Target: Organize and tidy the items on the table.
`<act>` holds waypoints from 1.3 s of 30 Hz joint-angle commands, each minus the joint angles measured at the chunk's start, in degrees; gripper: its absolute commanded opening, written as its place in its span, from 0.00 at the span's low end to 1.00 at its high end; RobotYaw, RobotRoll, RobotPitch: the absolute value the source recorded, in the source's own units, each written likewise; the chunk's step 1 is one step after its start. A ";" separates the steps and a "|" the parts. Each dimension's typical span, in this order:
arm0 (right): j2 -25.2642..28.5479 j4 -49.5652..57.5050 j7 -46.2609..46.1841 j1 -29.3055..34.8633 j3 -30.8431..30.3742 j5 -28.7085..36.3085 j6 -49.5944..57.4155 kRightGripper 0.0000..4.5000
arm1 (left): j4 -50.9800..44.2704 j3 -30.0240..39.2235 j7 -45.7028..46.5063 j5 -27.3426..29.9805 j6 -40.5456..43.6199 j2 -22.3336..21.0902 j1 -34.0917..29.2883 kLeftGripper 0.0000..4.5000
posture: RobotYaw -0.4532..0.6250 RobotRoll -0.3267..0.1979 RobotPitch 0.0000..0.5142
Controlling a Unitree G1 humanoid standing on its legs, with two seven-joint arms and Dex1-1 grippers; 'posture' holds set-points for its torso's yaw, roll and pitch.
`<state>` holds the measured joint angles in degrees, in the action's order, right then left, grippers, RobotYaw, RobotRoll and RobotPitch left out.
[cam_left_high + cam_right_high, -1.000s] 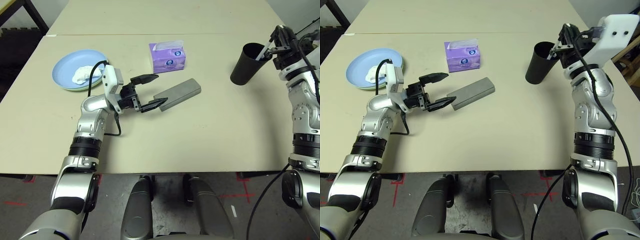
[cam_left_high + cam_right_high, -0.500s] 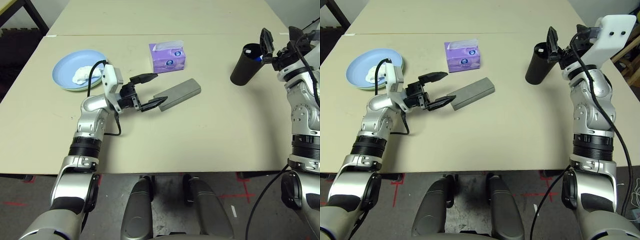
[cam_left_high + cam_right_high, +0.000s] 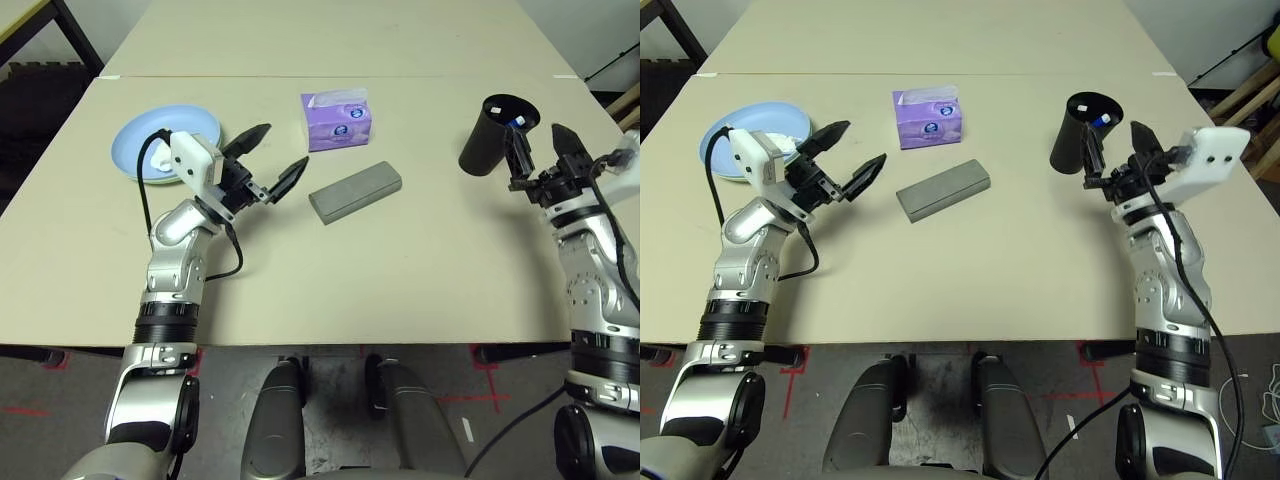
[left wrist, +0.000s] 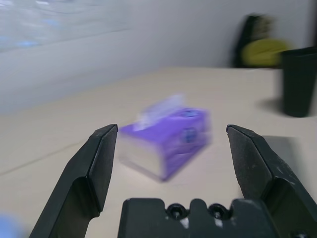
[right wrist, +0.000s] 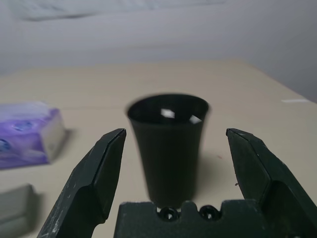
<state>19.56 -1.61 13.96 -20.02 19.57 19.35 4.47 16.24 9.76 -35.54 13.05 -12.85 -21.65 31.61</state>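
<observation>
A black cup stands at the table's right, with a white pen showing inside its rim. My right gripper hovers open just this side of the cup, apart from it. A grey glasses case lies in the middle, and a purple tissue box sits behind it. At the left a light blue plate rests on a pale green one. My left gripper is open and empty between the plates and the case, pointing at the tissue box.
A second beige table adjoins at the back along a seam. A dark frame stands off the back left corner. Bare tabletop runs along the front, between the case and the near edge.
My right gripper opened over the cup, left the pen inside and drew back toward me. My left gripper pulled away from the glasses case toward the plates.
</observation>
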 commanded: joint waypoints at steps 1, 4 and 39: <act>-0.19 -3.27 -2.17 0.69 -1.85 -4.74 -2.36 0.99 | 1.22 2.18 6.99 -2.53 0.31 -0.26 -2.08 1.00 | 0.50 0.62 0.35; -0.31 -7.91 -2.99 -1.26 -3.20 -7.26 -4.57 0.99 | 0.63 4.08 12.87 -2.68 2.47 0.73 -3.75 1.00 | 0.50 0.62 0.35; -1.31 -11.22 -0.97 -3.56 -0.97 -2.17 -8.35 0.99 | -4.71 10.75 20.66 3.16 8.74 -1.66 -12.06 1.00 | 0.54 0.62 0.34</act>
<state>18.14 -12.15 12.54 -23.78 18.73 17.05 -3.84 12.16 19.78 -14.74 15.50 -5.19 -23.30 19.91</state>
